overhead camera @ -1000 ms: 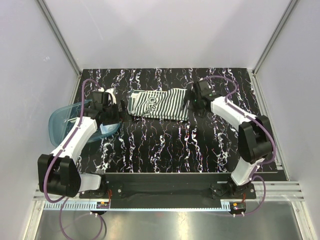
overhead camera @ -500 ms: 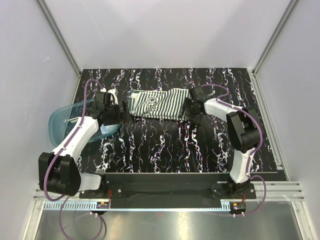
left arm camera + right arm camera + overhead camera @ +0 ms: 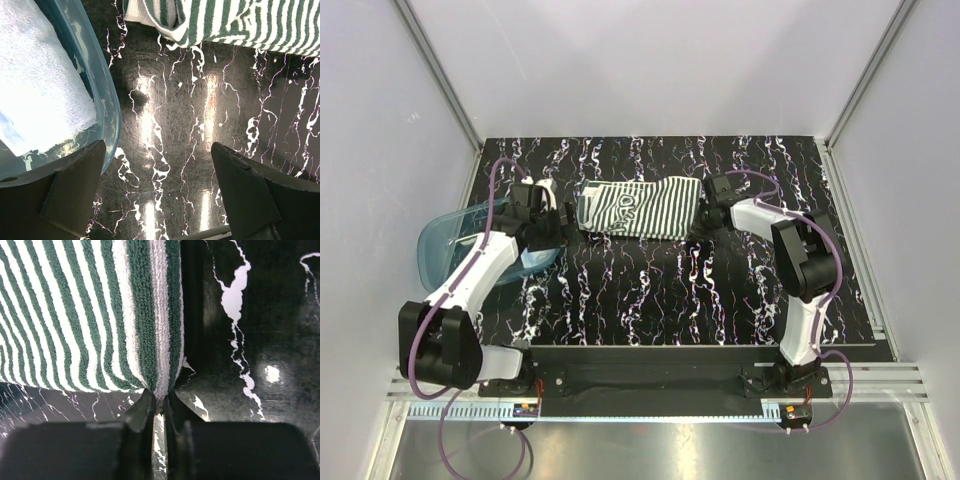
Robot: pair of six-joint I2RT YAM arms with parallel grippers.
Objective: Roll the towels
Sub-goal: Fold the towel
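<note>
The striped towel (image 3: 638, 208) lies spread on the black, white-veined table (image 3: 650, 290) in the upper middle of the overhead view, with its white patterned patch toward its left end. The right hand (image 3: 705, 216) is at the towel's right edge. Its wrist view shows it clamped there: the fingertips (image 3: 140, 412) are drawn together at the bottom centre of the frame, with the doubled edge of the cloth pinched between them.

The left hand (image 3: 552, 226) is just beside the towel's left end, its jaws spread wide with only bare table between them. In its wrist view the towel's near corner runs along the top of the frame, clear of both fingers.

A translucent blue tub (image 3: 440, 245) sits at the left of the overhead view, partly under the left arm. Inside it lies the pale towel (image 3: 45, 85) — glare washes it out, so it reads as white or perhaps light blue.
</note>
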